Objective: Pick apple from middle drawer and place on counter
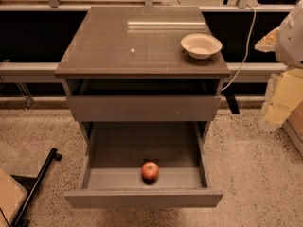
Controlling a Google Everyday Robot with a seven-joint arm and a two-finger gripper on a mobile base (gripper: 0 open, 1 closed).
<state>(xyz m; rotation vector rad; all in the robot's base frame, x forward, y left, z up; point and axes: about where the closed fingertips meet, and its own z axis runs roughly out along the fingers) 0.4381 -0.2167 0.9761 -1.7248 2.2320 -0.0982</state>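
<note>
Gripper (279, 103) past the shiny dark counter's (118, 46) right edge, wide open, might bump the round red apple (150, 171) rolling inside the grey metal drawer (142, 198).

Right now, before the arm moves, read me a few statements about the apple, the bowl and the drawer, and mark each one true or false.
1. The apple lies in the open middle drawer. True.
2. The bowl holds the apple. False: the bowl is empty and stands on the counter.
3. The end effector grips the apple. False: it hangs at the right edge of the view, right of the counter and apart from the apple.
4. The apple sits near the drawer's front. True.
</note>
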